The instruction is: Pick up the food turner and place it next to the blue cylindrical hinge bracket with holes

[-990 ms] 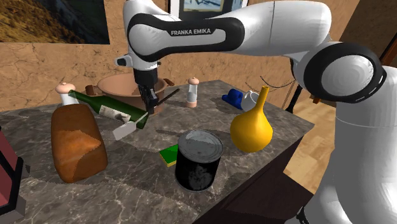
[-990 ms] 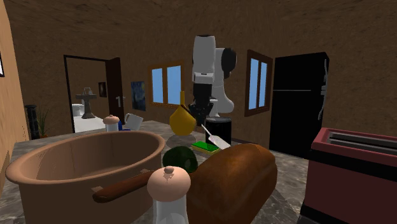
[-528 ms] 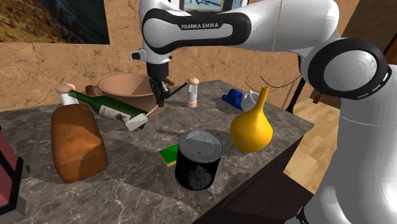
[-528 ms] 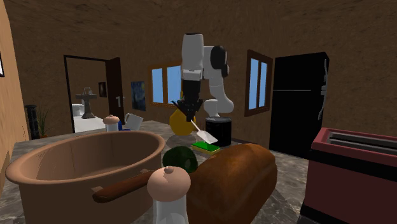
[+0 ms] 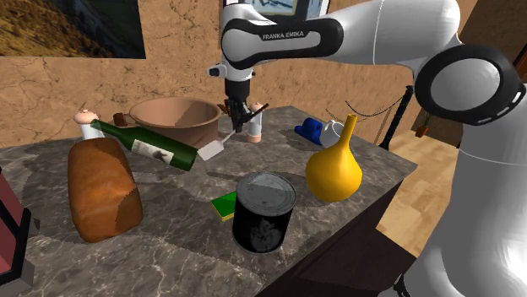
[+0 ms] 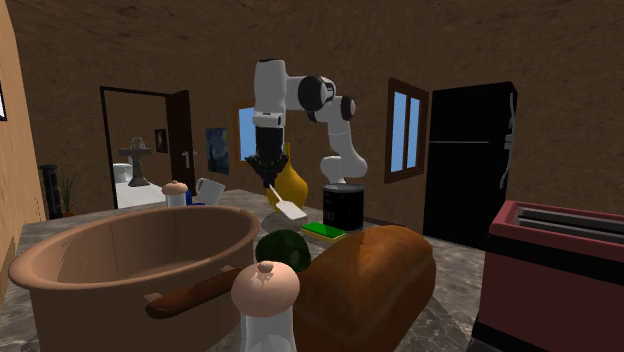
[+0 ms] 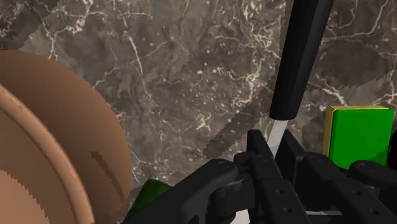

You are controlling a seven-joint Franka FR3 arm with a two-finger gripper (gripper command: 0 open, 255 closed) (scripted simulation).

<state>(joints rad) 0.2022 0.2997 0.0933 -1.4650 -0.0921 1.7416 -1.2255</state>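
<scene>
While hanging over the dark marbled bench [image 5: 169,232], reaching in from the shoulder view's right with the big white arm [image 5: 380,34], bent high and turned down at the wrist. Past the brown bowl [image 5: 173,118] at the far side, past the yellow gourd-shaped vase [image 5: 334,173] nearer the stand, on to the white mug [image 5: 336,132] by the bench's far edge. Just beside that mug, on its bowl-ward side: the blue hinge bracket [image 5: 309,130], lying on the bench. Well apart from it, toward the shoulder view's left: the food turner [image 5: 213,150], up in the air, clear of the bench, slanted. Pale blade low and aimed toward the bowl; dark handle high and aimed toward the bracket. So, long axis roughly along the line to the target, handle end leading. Gripped at the thin pale shank just under the handle, plain in the wrist view, with the black fingers [image 7: 259,159] closed tight on it from both sides. Judging from that: a sideways carry toward the shoulder view's right called for next, then a lowering onto bare bench just beside the bracket. Worth minding the small white shaker [image 5: 254,126], standing just beside the fingers on the bracket's side in the shoulder view, and likely first in the way of that leading handle.
</scene>
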